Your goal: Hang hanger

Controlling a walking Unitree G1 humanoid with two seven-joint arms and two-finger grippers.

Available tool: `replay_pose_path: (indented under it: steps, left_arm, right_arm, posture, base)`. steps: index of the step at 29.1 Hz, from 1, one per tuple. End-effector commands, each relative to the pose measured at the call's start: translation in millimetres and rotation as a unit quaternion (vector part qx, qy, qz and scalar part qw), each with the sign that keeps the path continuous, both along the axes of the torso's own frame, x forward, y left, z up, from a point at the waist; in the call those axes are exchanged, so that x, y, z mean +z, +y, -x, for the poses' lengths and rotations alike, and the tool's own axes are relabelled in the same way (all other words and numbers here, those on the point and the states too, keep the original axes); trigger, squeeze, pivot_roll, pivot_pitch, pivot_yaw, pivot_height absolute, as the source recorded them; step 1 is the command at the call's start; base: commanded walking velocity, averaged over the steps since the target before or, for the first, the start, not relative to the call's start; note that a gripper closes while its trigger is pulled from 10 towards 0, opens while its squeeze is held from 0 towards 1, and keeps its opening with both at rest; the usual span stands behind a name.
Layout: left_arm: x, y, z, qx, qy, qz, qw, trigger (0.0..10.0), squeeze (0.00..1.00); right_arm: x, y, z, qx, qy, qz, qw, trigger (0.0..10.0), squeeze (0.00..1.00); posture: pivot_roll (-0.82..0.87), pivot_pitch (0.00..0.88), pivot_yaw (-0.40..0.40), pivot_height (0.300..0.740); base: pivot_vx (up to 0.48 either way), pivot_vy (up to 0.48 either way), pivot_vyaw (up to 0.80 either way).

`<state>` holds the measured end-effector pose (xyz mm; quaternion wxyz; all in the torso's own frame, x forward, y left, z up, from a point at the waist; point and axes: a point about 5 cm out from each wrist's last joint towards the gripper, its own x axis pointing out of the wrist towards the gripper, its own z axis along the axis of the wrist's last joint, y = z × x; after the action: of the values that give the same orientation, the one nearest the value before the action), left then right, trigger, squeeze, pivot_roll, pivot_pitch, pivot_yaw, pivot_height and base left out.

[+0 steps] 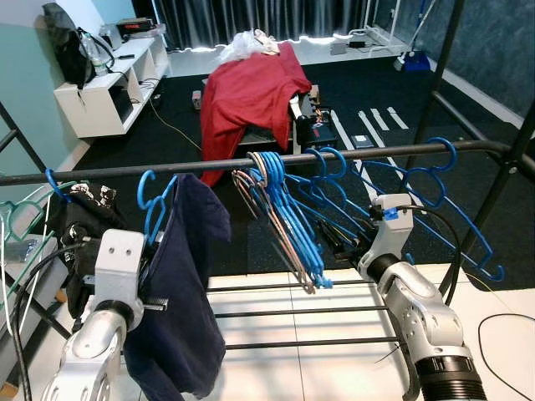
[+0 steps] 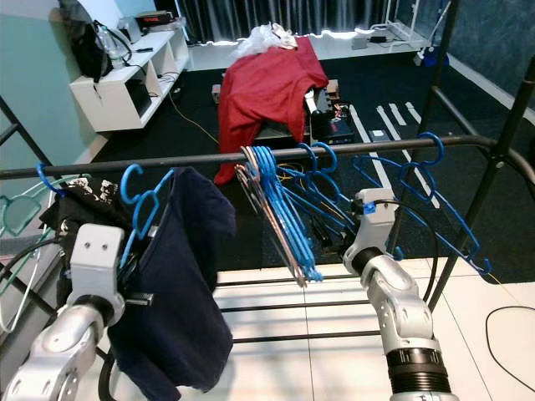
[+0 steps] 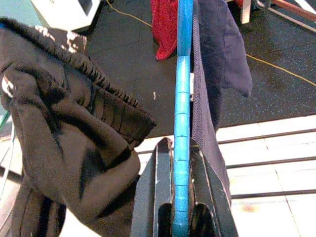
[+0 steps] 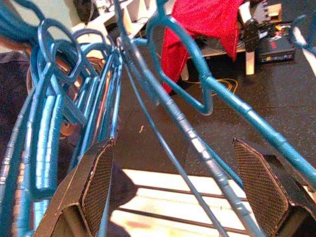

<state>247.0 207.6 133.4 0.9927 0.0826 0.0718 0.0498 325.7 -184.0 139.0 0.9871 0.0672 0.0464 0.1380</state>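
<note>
The blue hanger (image 1: 155, 209) carrying the navy garment (image 1: 185, 284) has its hook in front of the rail (image 1: 209, 164), so it is not hung yet. My left gripper (image 3: 180, 217) grips its arm; hooking the hanger over the rail remains, then letting go. My right gripper (image 4: 182, 192) gapes (among spare hangers).

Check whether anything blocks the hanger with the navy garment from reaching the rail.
Nothing visible blocks it: the left pincer is shut on the blue hanger carrying the navy garment, and its hook is still off the rail, in front of it, between the black clothes and bunched hangers.
</note>
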Motion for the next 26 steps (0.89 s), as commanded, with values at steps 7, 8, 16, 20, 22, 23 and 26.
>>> replay_pose_path:
  steps: [7,8,16,20,22,23,26]
  left_arm:
    - [4,13.0,2.2,0.046,-0.017,0.021,0.999,10.0,0.00]
    - [4,13.8,1.1,0.050,-0.018,0.025,0.998,10.0,0.00]
    - [6,15.9,1.3,0.049,-0.024,0.032,0.998,10.0,0.00]
    - [11,20.1,-1.3,0.035,-0.031,0.025,0.999,10.0,0.00]
    - [15,23.5,-3.6,0.023,-0.036,0.019,0.999,10.0,0.00]
    - [21,28.8,-6.3,0.011,-0.042,0.010,0.999,10.0,0.00]
    - [35,45.1,-12.6,-0.022,-0.054,-0.007,0.998,10.0,0.00]
  right_arm:
    - [0,-1.4,-1.5,-0.002,-0.002,-0.001,1.000,10.0,0.00]
    - [0,-1.8,-1.7,-0.002,-0.002,0.000,1.000,10.0,0.00]
    - [6,-5.4,-1.0,0.001,-0.015,-0.001,1.000,10.0,0.00]
    - [10,-7.2,0.9,0.008,-0.024,-0.015,1.000,10.0,0.00]
    - [14,-8.2,2.1,0.013,-0.030,-0.026,0.999,10.0,0.00]
    - [18,-8.7,3.6,0.022,-0.038,-0.045,0.998,10.0,0.00]
    - [38,-7.7,7.3,0.055,-0.067,-0.112,0.990,10.0,0.00]
  posture:
    - [-0.07,0.043,0.064,0.735]
    - [-0.08,0.041,0.061,0.735]
    - [-0.07,0.037,0.048,0.735]
    - [-0.07,0.036,0.043,0.735]
    - [-0.07,0.036,0.041,0.735]
    - [-0.07,0.037,0.040,0.735]
    - [-0.07,0.037,0.040,0.735]
  base:
    - [-0.480,0.000,0.00]
    - [-0.480,0.000,0.00]
    - [-0.480,0.000,0.00]
    - [-0.480,0.000,0.00]
    - [-0.480,0.000,0.00]
    - [-0.480,0.000,0.00]
    - [-0.355,0.000,0.00]
